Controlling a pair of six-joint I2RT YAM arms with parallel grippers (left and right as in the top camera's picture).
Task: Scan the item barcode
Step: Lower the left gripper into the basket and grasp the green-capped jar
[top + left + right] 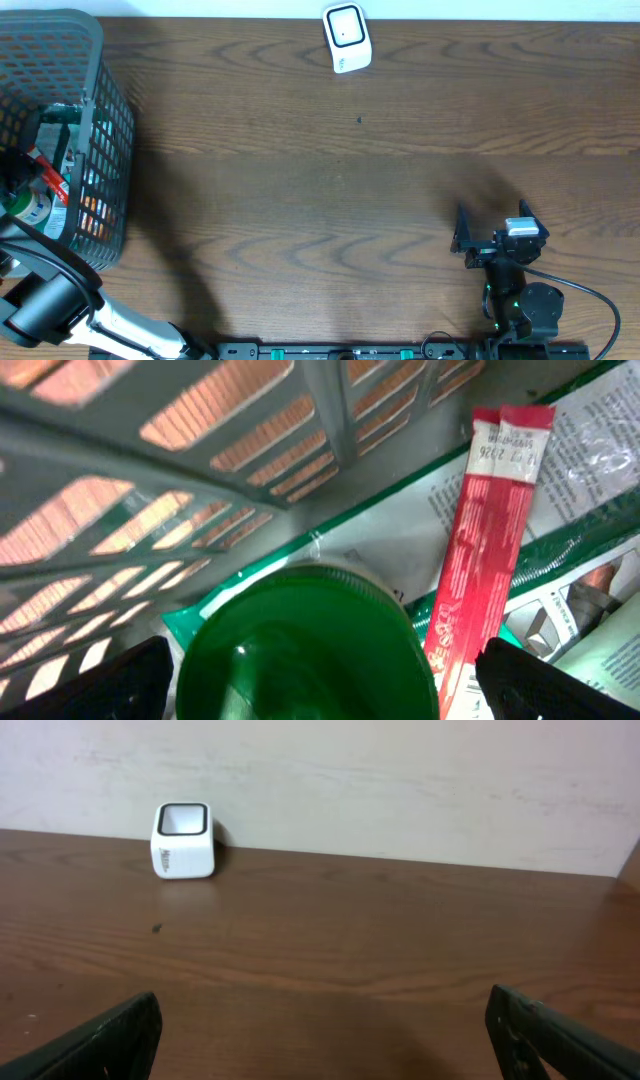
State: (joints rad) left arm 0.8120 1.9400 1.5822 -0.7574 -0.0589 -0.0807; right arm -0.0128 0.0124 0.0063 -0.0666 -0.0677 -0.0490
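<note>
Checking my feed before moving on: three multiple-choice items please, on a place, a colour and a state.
1. The white scanner stands at the table's: A. far edge; B. near edge; C. middle.
2. The lid below the left gripper is: A. red; B. green; C. white.
3. The right gripper is: A. open, empty; B. shut on the scanner; C. shut on a cloth.
1 A: overhead shows it at the far edge. 2 B: the left wrist view shows green. 3 A: its fingers stand apart, nothing between them.
</note>
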